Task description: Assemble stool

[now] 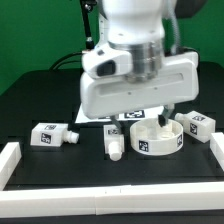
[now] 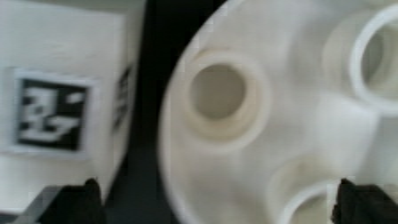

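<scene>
The round white seat disc [image 1: 156, 137] lies on the black table, right of centre. In the wrist view it fills the middle and right of the frame [image 2: 267, 150], with round sockets in its face. Three white tagged legs lie around it: one at the exterior view's left [image 1: 50, 134], one just left of the disc [image 1: 113, 140], also in the wrist view [image 2: 54, 105], and one at the right [image 1: 197, 124]. My gripper [image 1: 158, 120] hangs low over the disc. Its jaws [image 2: 217, 205] are wide open, one fingertip [image 2: 75, 202] outside the disc's edge, the other [image 2: 361, 205] over its inside. Nothing is held.
White border rails run along the front [image 1: 110, 198], the left [image 1: 10, 160] and the right [image 1: 216, 150] of the black table. Part of the marker board [image 1: 138, 113] peeks out under the hand. The arm's white body hides the table behind it.
</scene>
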`<state>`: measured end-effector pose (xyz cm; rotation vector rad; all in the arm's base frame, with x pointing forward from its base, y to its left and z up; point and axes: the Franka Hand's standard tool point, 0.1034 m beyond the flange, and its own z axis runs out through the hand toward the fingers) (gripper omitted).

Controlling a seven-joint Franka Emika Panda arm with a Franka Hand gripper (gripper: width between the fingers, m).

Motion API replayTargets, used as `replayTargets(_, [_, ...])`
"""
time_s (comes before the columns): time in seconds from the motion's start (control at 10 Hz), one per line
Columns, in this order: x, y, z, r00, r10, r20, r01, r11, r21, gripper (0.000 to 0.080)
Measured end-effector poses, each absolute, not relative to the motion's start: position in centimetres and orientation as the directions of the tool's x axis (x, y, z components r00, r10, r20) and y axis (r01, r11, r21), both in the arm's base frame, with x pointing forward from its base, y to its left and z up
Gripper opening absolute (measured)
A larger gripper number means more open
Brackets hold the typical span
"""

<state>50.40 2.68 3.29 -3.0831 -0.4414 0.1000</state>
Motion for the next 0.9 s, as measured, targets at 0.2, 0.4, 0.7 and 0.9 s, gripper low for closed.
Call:
replayTargets(0.2, [50.6,2.7,3.2,0.92,0.389,-0.046,0.387,-0.921,-0.036,0.0649])
replayTargets(0.4, [50.8,2.4,3.2,0.918,0.396,-0.036,0.395,-0.918,-0.034,0.0649])
replayTargets(0.7, [51.4,2.8,3.1,0.907,0.42,-0.018,0.419,-0.908,-0.027,0.0649])
replayTargets(0.9, [52.1,3.3,3.1,0.9,0.435,-0.018,0.435,-0.9,-0.025,0.0649])
